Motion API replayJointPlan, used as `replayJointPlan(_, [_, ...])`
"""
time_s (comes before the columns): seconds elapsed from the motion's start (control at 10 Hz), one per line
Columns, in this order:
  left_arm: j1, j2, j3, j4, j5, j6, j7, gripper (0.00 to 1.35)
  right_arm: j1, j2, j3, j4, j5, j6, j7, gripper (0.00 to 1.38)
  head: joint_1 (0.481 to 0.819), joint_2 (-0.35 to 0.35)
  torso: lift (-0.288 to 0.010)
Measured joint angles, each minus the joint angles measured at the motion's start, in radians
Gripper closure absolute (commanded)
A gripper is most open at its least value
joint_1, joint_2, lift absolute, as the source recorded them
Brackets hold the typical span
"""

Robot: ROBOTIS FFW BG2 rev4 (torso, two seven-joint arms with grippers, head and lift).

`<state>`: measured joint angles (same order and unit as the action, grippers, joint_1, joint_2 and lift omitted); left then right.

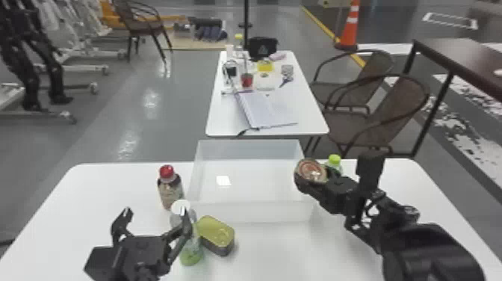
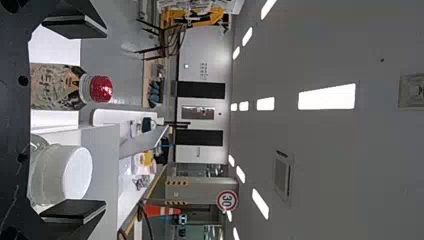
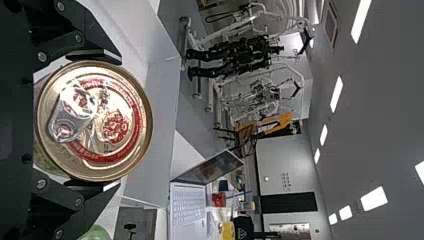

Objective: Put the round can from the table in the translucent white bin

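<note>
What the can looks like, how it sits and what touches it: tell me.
The can is round and metallic, its shiny gold lid printed in red, with a silvery pull tab. It appears unopened. The right gripper's fingers clamp it from both sides, lid toward the wrist camera, near the right side of the bin.

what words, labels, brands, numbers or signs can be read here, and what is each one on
"30", on the round white sign with a red border
Red print on the lid of the round gold-rimmed can: too unclear to read
Label print on the red-capped bottle with a beige and black label: too unclear to read
Dark lettering on the pale far wall: too small to read
</note>
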<state>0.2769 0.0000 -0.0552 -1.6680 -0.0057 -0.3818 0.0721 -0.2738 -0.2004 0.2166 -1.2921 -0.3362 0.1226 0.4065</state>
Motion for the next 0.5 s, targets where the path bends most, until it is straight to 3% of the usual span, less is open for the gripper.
replayJointPlan(0.5, [-0.006, 0.000, -0.003, 0.010, 0.004, -0.006, -0.004, 0.10, -0.083, -0.013, 0.047, 0.067, -0.054, -0.015, 0.000, 0.80, 0.549, 0.000, -0.100])
